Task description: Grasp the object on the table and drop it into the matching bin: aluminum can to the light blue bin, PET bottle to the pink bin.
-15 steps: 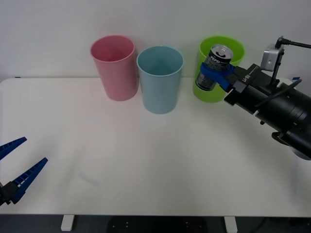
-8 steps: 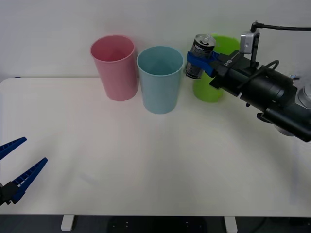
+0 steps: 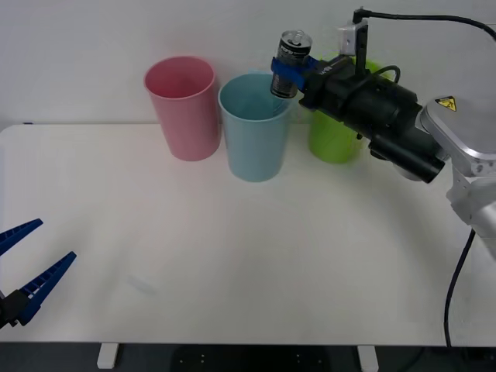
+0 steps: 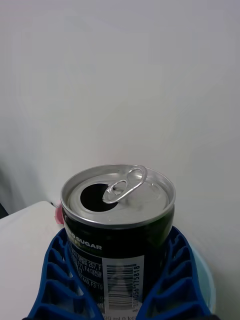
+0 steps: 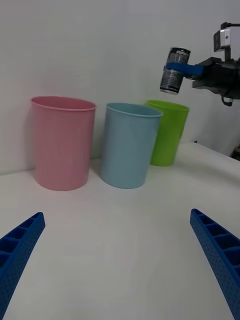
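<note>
Right gripper (image 3: 285,75) fingers clamped the aluminum can (image 3: 291,53) mid-body, long axis near upright, top up, held above the light blue bin (image 3: 254,128) right rim. Wrist view showed its open mouth, raised tab (image 4: 125,184). Left gripper (image 3: 23,267) fingers spread, high over counter (image 3: 232,248).

Lime green bin (image 3: 333,139) behind right arm

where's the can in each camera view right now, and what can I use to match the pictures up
Front view: the can sits upper centre-right, held by the right gripper over the light blue bin's right rim.
Right wrist view: the can fills the lower middle between the blue fingers, its tab open.
Left wrist view: the can hangs upper right, above the bins.
Shared landmark: the light blue bin.
</note>
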Action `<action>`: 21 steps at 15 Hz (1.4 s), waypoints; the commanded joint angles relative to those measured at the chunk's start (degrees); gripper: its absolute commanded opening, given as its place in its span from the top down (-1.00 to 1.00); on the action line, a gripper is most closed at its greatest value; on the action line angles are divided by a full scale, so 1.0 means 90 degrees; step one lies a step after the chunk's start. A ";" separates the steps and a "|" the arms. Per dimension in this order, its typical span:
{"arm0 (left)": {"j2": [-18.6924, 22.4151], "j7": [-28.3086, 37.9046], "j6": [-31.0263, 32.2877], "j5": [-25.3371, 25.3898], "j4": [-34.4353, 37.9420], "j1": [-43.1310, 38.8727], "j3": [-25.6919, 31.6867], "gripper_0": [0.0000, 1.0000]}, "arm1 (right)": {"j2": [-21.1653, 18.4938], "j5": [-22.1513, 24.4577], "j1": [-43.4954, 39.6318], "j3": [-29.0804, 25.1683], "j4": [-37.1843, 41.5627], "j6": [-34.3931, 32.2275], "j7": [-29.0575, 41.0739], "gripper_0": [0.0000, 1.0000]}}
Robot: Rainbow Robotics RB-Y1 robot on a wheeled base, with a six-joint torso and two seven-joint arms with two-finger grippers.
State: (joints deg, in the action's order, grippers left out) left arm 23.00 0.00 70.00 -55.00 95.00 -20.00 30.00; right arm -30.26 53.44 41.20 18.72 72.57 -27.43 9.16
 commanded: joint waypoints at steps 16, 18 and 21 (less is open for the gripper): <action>0.0000 0.0000 0.0000 0.0000 0.0000 0.0000 0.0000 -1.00 | 0.1243 0.0703 0.1214 0.0000 -0.1931 0.0558 -0.0343 1.00; 0.0000 0.0000 0.0000 0.0000 0.0000 0.0000 0.0000 -1.00 | 0.1253 0.0722 0.1194 0.0000 -0.1921 0.0558 -0.0431 -0.19; 0.0000 0.0000 0.0000 0.0000 0.0000 0.0000 0.0000 -1.00 | 0.1243 0.0713 0.1194 -0.0010 -0.1911 0.0528 -0.0617 -1.00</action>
State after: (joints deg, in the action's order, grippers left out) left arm 23.00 0.00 70.00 -55.00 95.00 -20.00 30.00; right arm -19.01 59.91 52.07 18.70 55.34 -22.57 4.00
